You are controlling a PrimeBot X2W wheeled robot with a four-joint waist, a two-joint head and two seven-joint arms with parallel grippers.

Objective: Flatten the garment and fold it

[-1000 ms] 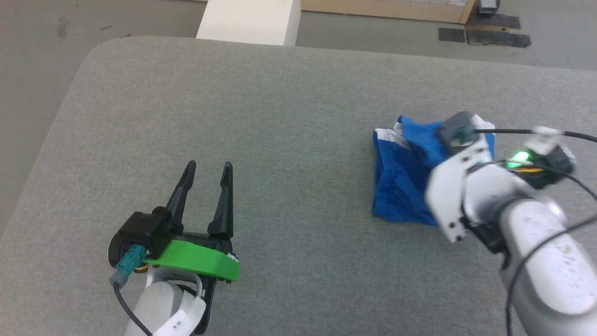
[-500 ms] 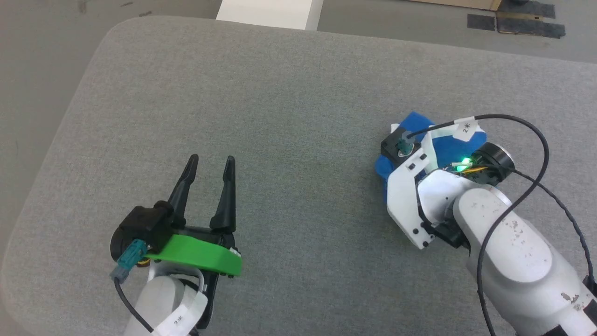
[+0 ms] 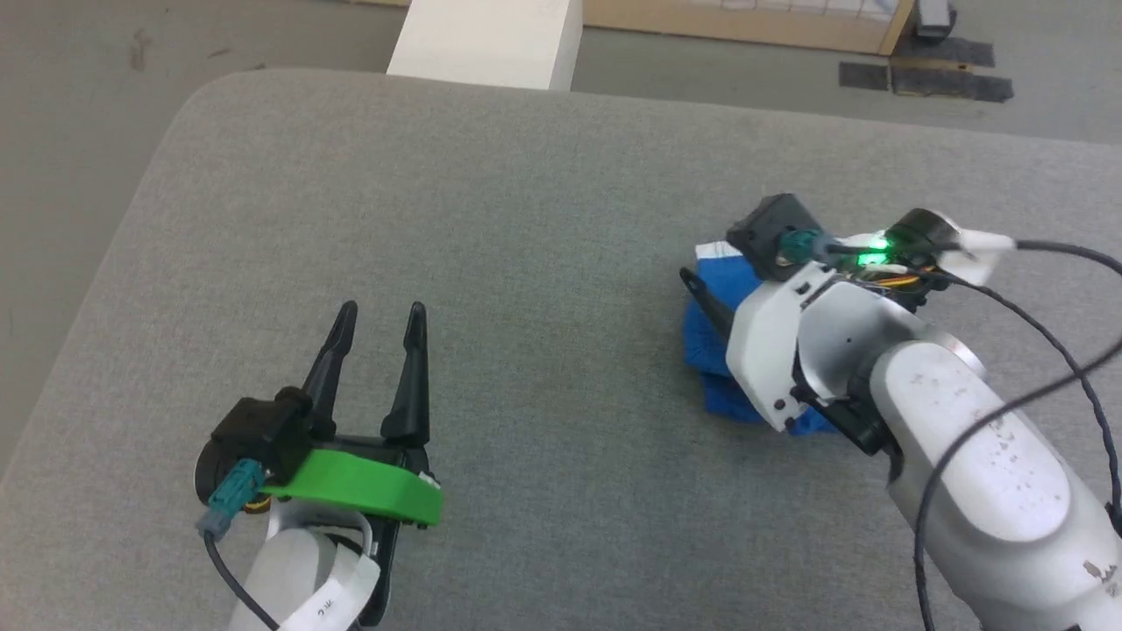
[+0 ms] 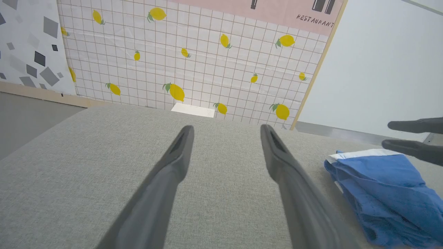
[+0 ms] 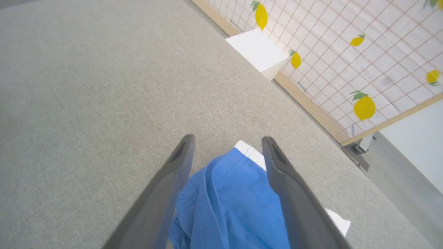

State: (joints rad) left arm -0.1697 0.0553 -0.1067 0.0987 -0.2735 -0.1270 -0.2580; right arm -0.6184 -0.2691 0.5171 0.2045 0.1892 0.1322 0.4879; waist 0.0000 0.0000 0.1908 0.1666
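Quick status from my end: the garment [image 3: 708, 346] sits right of centre in the head view, a rumpled blue heap on the grey table [image 3: 526, 175], and my own right wrist covers most of it. In the left wrist view it's at the lower right, layers stacked loosely with a white band along the top edge, so I'd call it bunched and nowhere near flat. The right gripper [image 5: 228, 140] hangs directly over it with fingers spread wide. Blue cloth shows between them in the right wrist view, but nothing is pinched. From the side, the lower finger looks close to that white band, but it's actually well above it and not touching. The left gripper [image 3: 382, 308] is at the lower left of the head view, well apart from the shorts, fingers also spread and holding nothing. My read on handling is that the fabric is thin, soft and very light, so it'll drape and slump rather than hold a shape, and it probably drags on the textured tabletop instead of sliding. I reckon the place to grab is the white-banded edge or a corner, one layer only. The banded edge looks thicker, so it should give a firmer pinch. Pinching mid-heap risks catching several layers and lifting the whole lump. Behind the table there's a white box [image 3: 486, 39] at the top of the frame, out of the way.
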